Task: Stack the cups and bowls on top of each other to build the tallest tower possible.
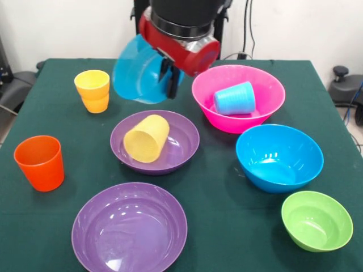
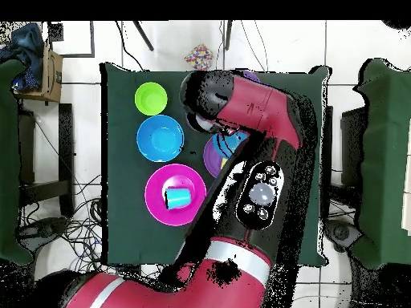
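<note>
The pincer [image 1: 168, 76] hangs above the counter [image 1: 51, 122] at about twelve o'clock in the front view, pinching the rim of a small blue bowl [image 1: 136, 71], which is lifted clear and tilted on edge with its hollow facing the camera. The purple bowl with the yellow cup is under it, so this looks like the approach to a placing.

As for the tower, little of it stands. Two amber cups [image 1: 93, 89] are nested one in the other at ten o'clock; that is the only real stack. A light blue cup [image 1: 234, 98] lies on its side inside the pink bowl [image 1: 266, 85] at one o'clock, and a pale yellow cup [image 1: 147, 137] lies tipped over in the nearer-centre purple bowl [image 1: 181, 139]. Both are in bowls but not set upright, so I would not count them as built.

Loose and apart are the orange cup [image 1: 39, 162] at nine o'clock, a second purple bowl [image 1: 129, 229] at six o'clock, the big blue bowl [image 1: 279, 157] at three o'clock and the green bowl [image 1: 316, 220] at four o'clock.

From overhead the arm covers much of the middle; the green, blue and pink bowls show in a line beside it.

Most of the work is left, by my reckoning: a base must be chosen, the bowls gathered on it, and the fallen cups righted.
</note>
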